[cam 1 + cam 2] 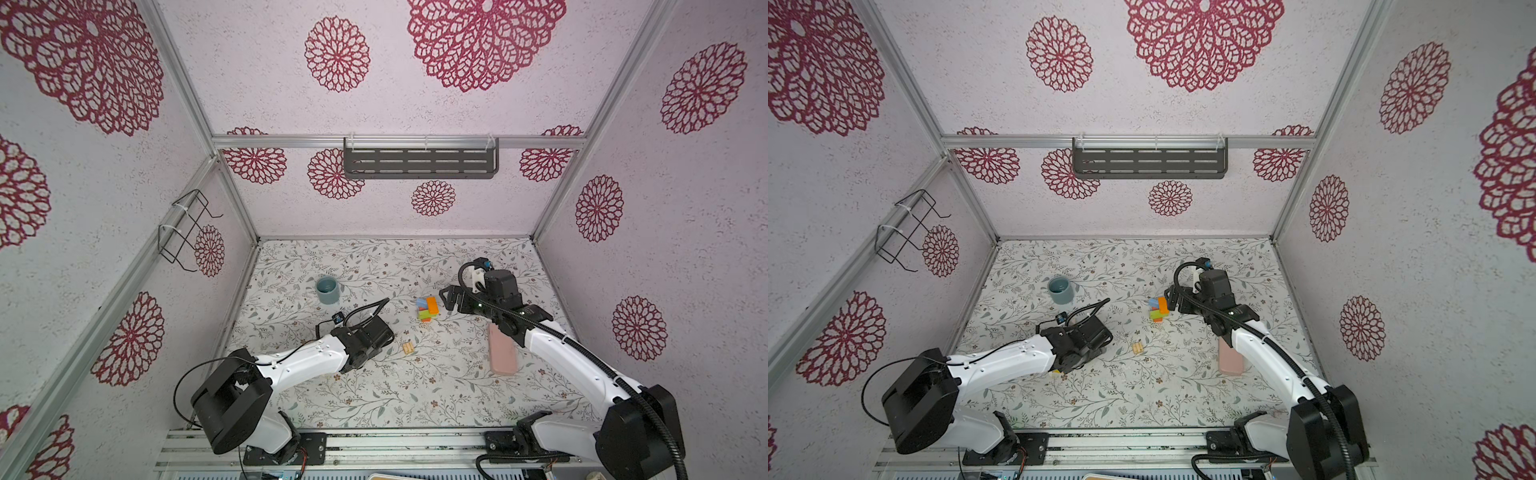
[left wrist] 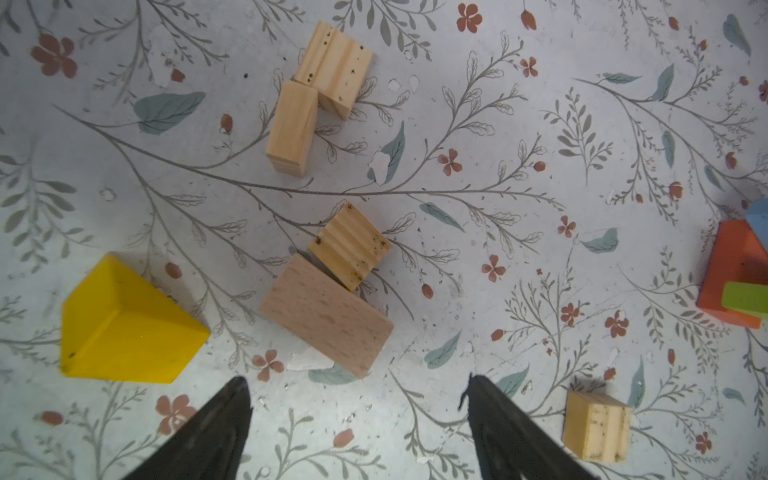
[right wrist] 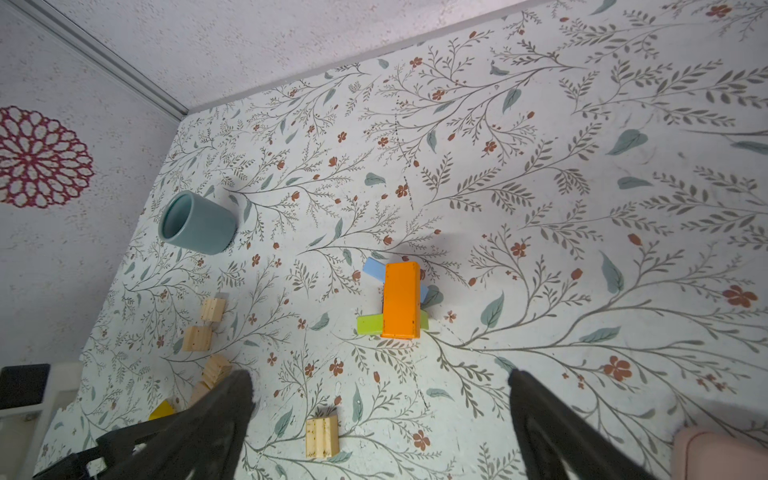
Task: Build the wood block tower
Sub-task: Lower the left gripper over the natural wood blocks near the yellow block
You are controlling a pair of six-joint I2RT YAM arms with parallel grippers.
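While the left pincer (image 2: 358,380) and right pincer (image 3: 379,374) gape empty, the light, rigid plain block (image 2: 326,313) looks best pinched across its long sides.

Both top views look steeply down from high at the front, facing the back wall (image 1: 374,220), and take in the whole table (image 1: 374,399). The left wrist camera looks straight down, close over loose wood blocks (image 2: 328,316). The right wrist camera sits higher, tilted toward the mug (image 3: 195,222). All 4 views share the tower (image 3: 401,299).
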